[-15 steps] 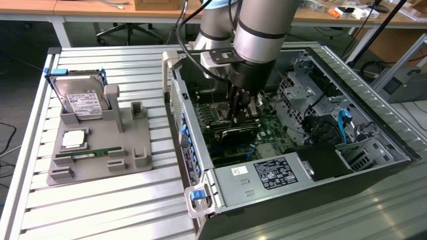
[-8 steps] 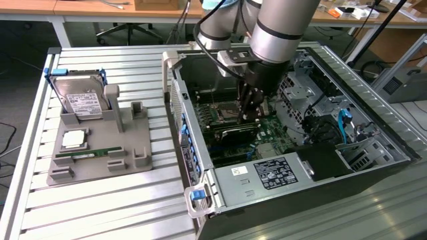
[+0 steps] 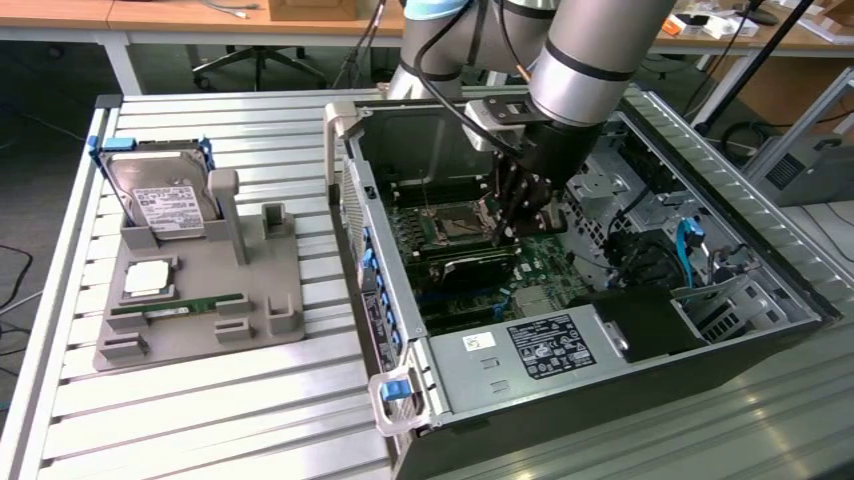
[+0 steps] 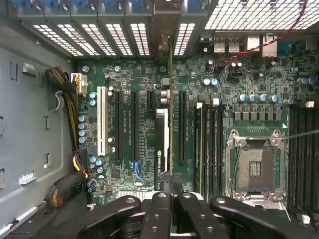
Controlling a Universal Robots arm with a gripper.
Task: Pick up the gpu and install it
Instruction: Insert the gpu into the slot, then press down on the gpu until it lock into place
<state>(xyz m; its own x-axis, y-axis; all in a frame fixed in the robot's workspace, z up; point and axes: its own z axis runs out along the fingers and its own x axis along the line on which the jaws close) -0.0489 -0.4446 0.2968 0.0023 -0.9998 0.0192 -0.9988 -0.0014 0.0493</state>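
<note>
Standing on edge, gpu (image 4: 164,144) long axis along motherboard (image 4: 139,74) slots.

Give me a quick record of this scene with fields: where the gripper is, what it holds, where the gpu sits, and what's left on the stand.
gripper location: gripper inside the open computer case, above the motherboard
gripper state: fingers shut on the gpu
gpu position: edge-on among the expansion slots, whether seated cannot be told
stand contents: grey stand holds the hard drive, a processor and a memory stick
</note>
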